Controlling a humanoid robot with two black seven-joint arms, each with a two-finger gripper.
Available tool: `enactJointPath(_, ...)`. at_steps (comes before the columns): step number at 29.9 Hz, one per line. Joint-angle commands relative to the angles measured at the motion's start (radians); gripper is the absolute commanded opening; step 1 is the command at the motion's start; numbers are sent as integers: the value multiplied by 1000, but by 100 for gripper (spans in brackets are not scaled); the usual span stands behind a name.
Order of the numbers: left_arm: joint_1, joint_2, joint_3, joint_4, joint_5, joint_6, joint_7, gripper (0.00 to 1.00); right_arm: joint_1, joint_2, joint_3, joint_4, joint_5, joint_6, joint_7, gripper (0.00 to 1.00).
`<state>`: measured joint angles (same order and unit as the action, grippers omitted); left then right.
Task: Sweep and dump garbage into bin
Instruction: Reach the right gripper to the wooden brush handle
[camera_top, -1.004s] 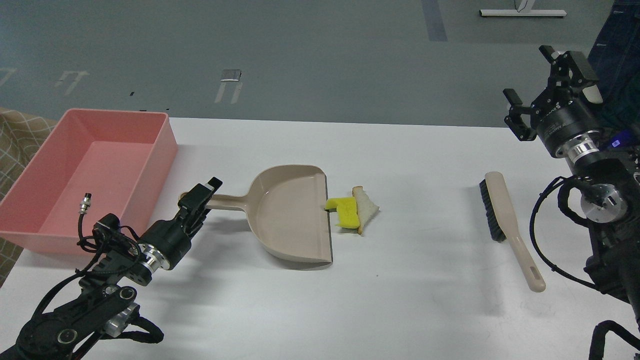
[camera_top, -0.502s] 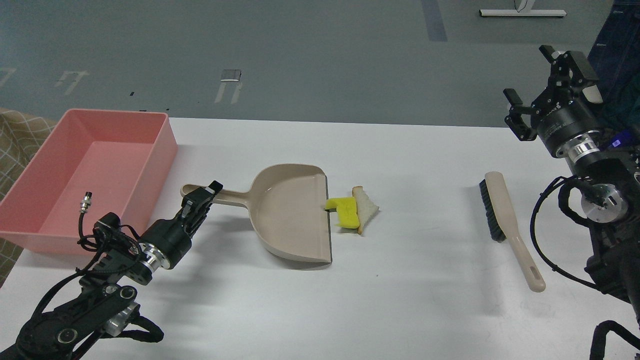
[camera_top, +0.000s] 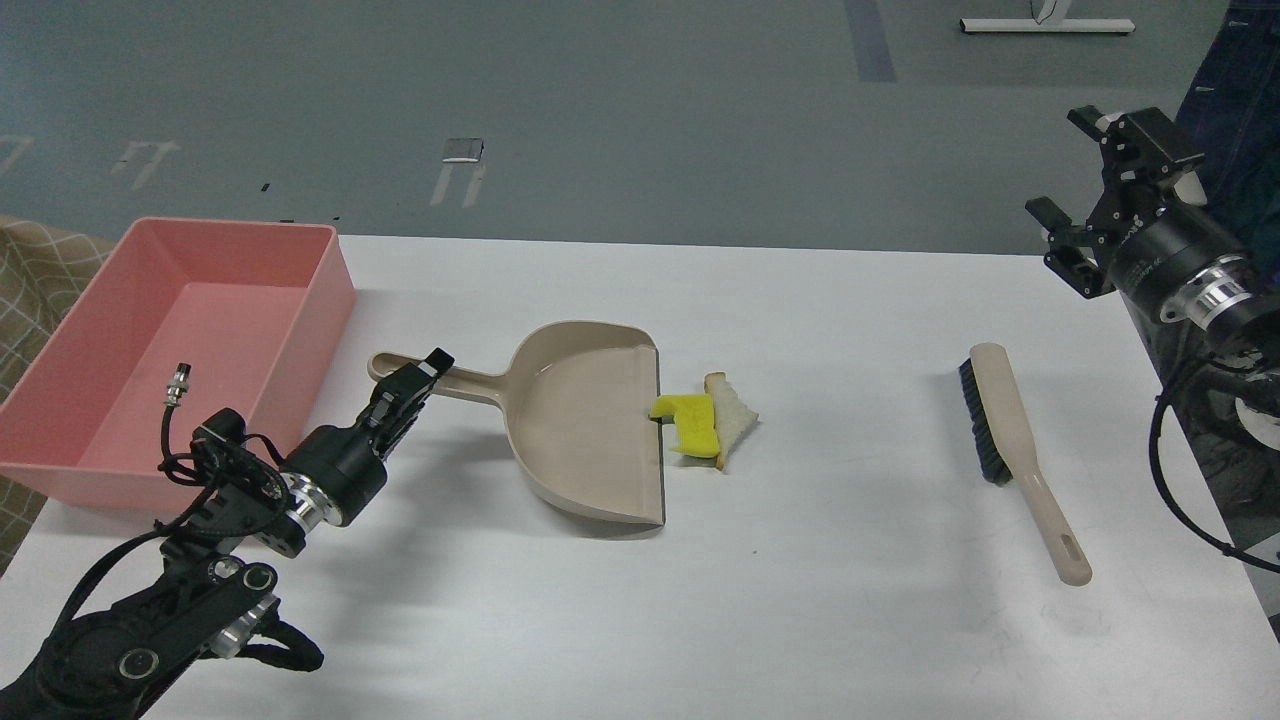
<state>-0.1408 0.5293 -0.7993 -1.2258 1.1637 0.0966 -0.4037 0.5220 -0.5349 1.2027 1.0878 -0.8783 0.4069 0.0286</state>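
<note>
The garbage lies mid-table: a yellow blocky piece (camera_top: 692, 422) and a white bread slice (camera_top: 735, 414) touching it, right at the open lip of the beige dustpan (camera_top: 590, 430). My left gripper (camera_top: 412, 385) is closed around the dustpan's long handle (camera_top: 470, 381), around its middle. The pink bin (camera_top: 335, 275) stands at the table's left, with nothing showing inside. My right gripper (camera_top: 1085, 172) is open and empty, raised above the table's far right edge, well away from the beige brush (camera_top: 1012, 430).
The brush lies on the right of the table, bristles to the left and handle towards the front. The table's far edge runs behind the bin and the dustpan. A patterned cloth (camera_top: 30, 270) shows at the far left.
My left gripper has shifted slightly right and away, and the dustpan turned a little with it. My right gripper has moved right and slightly down. Garbage and brush have not moved.
</note>
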Motion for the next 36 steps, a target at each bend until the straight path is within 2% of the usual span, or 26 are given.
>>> enactJointPath(1, -2, 0, 0, 0, 4, 0, -1, 0, -10, -156, -135, 98, -2, 0, -10, 100)
enactJointPath(6, -2, 1, 0, 0, 4, 0, -1, 0, -7, -376, -299, 223, -5, 0, -29, 100)
enactJointPath(7, -2, 1, 0, 0, 4, 0, -1, 0, -7, -376, -299, 224, -5, 0, -29, 100)
enactJointPath(11, -5, 1, 0, 0, 4, 0, -1, 0, -7, -537, -403, 311, -8, 0, -55, 100)
enactJointPath(18, -5, 0, 0, 0, 4, 0, -1, 0, -8, -737, -575, 470, -53, 0, -61, 100)
enactJointPath(24, -3, -2, 0, -4, 4, 0, -1, 0, -13, -744, -638, 517, -179, -17, -62, 98)
enactJointPath(36, -5, -3, -1, -8, 2, -2, -3, 0, -33, -691, -692, 517, -186, -16, -78, 94)
